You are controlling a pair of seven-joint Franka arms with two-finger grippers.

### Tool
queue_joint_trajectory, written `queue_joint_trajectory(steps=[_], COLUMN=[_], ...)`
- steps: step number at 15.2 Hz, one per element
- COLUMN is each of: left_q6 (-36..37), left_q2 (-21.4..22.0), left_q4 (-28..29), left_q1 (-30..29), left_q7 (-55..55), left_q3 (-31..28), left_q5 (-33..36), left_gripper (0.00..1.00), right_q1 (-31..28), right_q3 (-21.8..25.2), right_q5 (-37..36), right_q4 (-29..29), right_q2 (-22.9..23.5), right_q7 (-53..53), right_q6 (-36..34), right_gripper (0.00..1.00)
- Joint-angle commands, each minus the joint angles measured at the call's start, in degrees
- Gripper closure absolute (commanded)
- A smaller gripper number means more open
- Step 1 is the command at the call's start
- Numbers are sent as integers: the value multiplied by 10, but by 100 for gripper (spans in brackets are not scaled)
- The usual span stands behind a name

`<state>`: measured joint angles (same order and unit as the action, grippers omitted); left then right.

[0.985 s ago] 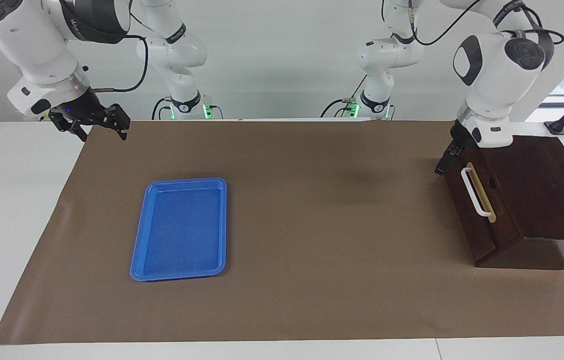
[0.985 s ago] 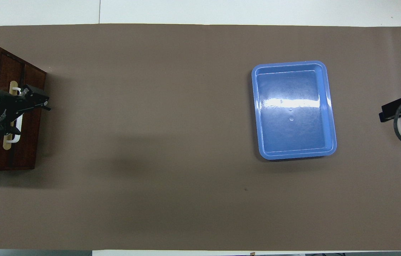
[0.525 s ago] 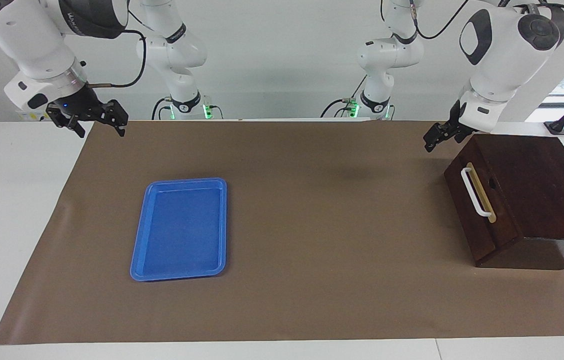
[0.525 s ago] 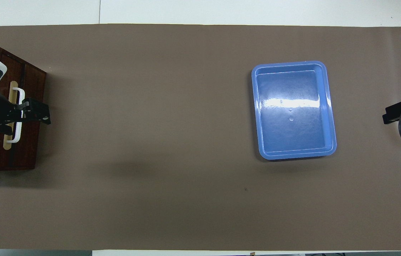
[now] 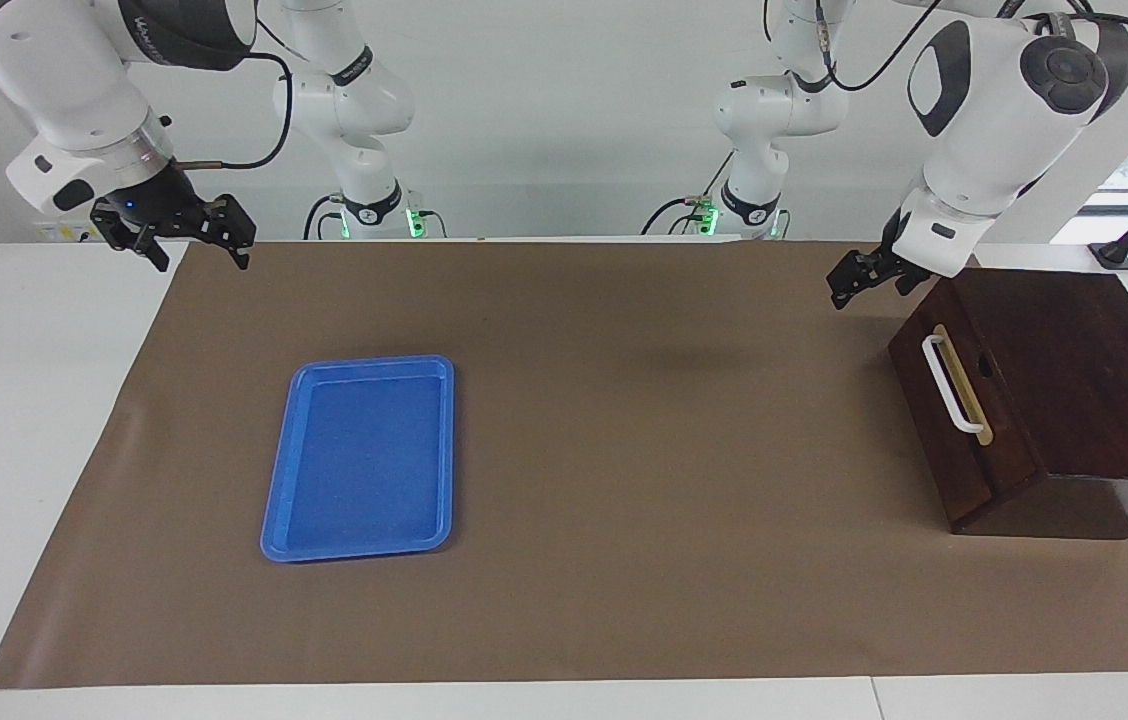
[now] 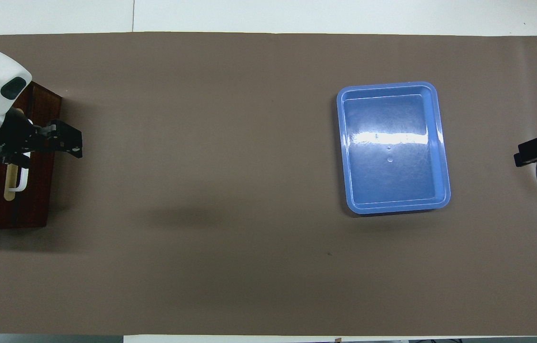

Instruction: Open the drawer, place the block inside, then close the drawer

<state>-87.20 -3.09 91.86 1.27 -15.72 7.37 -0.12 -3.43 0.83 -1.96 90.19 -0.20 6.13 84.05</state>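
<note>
Brown mat (image 5: 624,480) under raised left gripper (image 5: 859,280) (open)

Drawer (image 5: 964,420): showing dark brown wood, plain, with a white bar handle (image 5: 948,384) on a tan strip. Tray (image 5: 361,458): showing bright blue all over, glossy. Table covering (image 5: 624,500): showing flat brown, unpatterned, over a white table (image 5: 14,400). Arms: showing white shells with black joints; both grippers looking black.

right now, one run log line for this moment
drawer: shut | block: not visible | left gripper: open, empty | right gripper: open, waiting
</note>
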Motion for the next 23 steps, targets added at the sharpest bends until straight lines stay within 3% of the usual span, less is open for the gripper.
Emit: queue_joint_trajectory(steps=[1,12,16,23], left_q6=[5,15,11,15], left_q2=[16,27,49,49], left_q4=[7,11,44,33], left_q1=[13,11,11,12], left_q7=[19,60,85,106], left_q3=[-12,-11,-13,-25], left_q5=[-6,-6,-7,-8], left_gripper=[0,0,0,0], right_q1=[0,1,1,0], right_q3=[2,2,2,2], right_q5=[5,4,5,5], right_q4=[14,14,14,14], right_q2=[-13,-13,-13,-13], right_q7=[-2,-2,-2,-2], right_q6=[-1,-1,-1,0], right_gripper=[0,0,0,0])
